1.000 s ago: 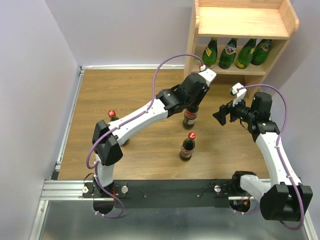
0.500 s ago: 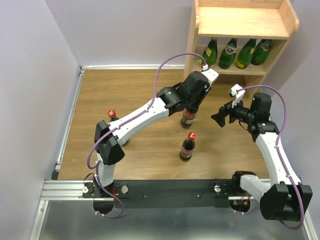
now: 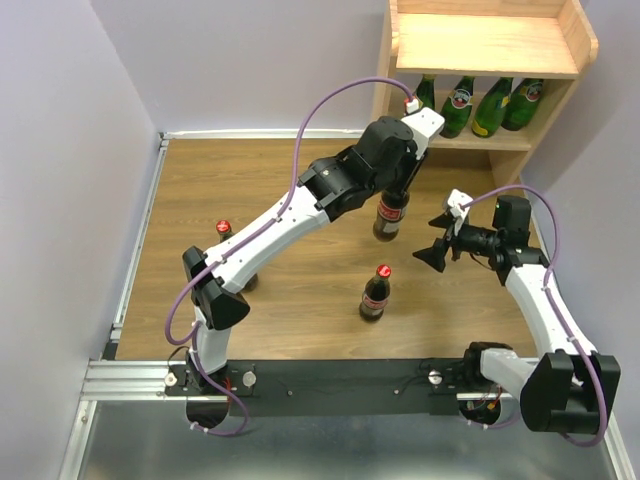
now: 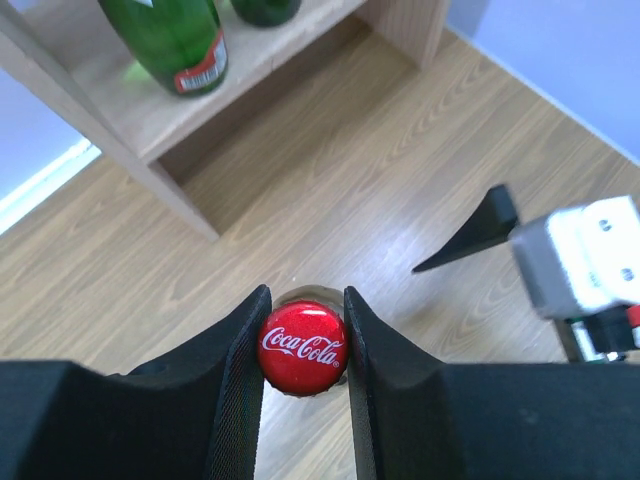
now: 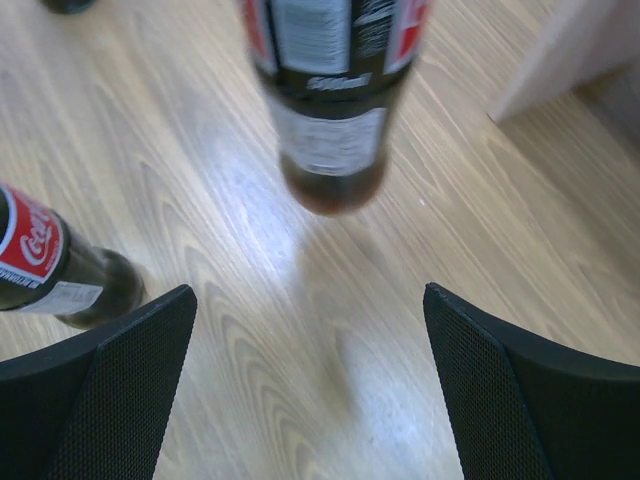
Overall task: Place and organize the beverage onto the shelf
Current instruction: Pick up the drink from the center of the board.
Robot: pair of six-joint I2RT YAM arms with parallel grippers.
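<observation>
Left fingers (image 4: 250, 335) hold a cola bottle (image 3: 390, 216) by its red cap, short of the shelf (image 3: 480, 45).
The left fingers are clenched on either side of the cap, and the bottle hangs upright beneath them, clear of the worktop (image 3: 290, 180). The right fingers (image 3: 436, 250) are spread wide and empty, with the bottle's base ahead between them. Green bottles (image 3: 459, 105) stand on the lower tier beyond the left fingers.

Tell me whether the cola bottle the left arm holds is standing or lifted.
Lifted: the cola bottle hangs clear of the table, left jaws clamped on its cap.
</observation>
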